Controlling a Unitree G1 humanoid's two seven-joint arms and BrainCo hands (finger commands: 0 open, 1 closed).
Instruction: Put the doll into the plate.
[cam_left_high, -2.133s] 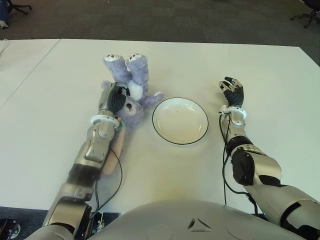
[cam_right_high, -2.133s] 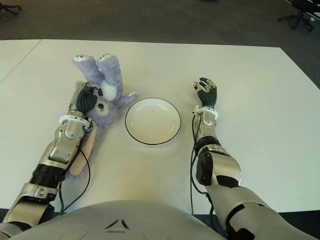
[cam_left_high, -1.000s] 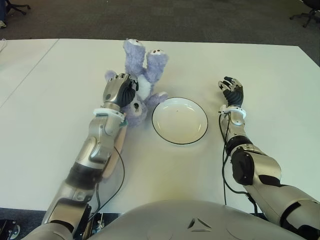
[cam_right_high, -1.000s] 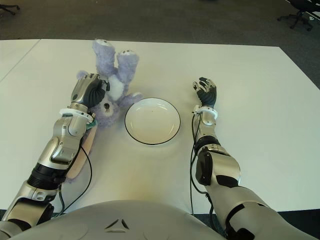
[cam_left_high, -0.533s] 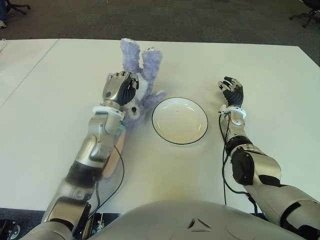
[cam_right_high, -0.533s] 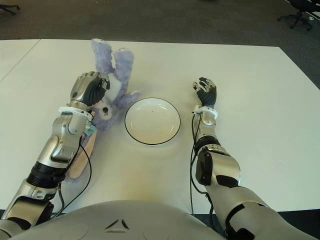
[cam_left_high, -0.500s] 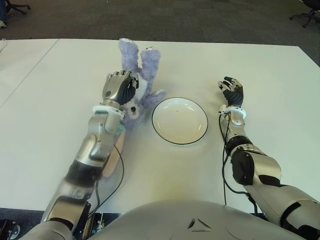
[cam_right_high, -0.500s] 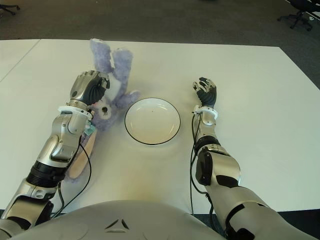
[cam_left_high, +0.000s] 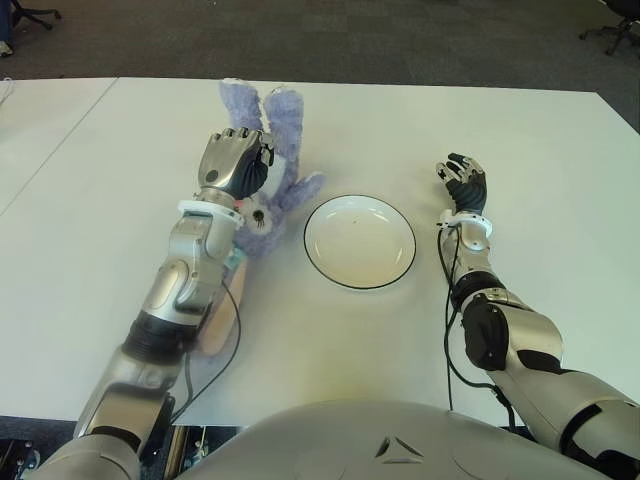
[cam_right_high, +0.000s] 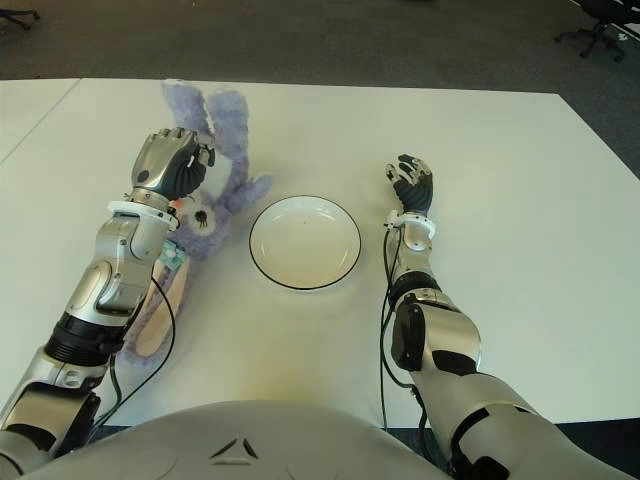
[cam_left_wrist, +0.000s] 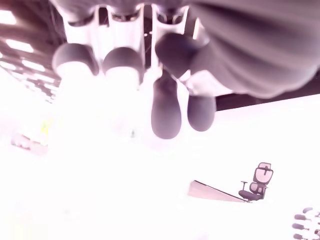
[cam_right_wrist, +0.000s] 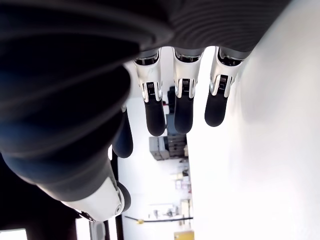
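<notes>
Left hand (cam_left_high: 232, 163) has fingers curled round the purple doll (cam_left_high: 262, 175), held w/ legs pointing away, just left of the plate (cam_left_high: 359, 241). Right hand (cam_left_high: 464, 186) sits right of plate, fingers relaxed, holding nothing.

You see two silver-grey jointed arms with black elbow sections and thin black cables, each ending past a white wrist ring in a left hand (cam_left_high: 233, 165) and right hand (cam_left_high: 465, 185) with dark fingers.

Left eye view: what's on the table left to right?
Left hand gripping the purple plush doll → white plate → right hand, open and idle.
</notes>
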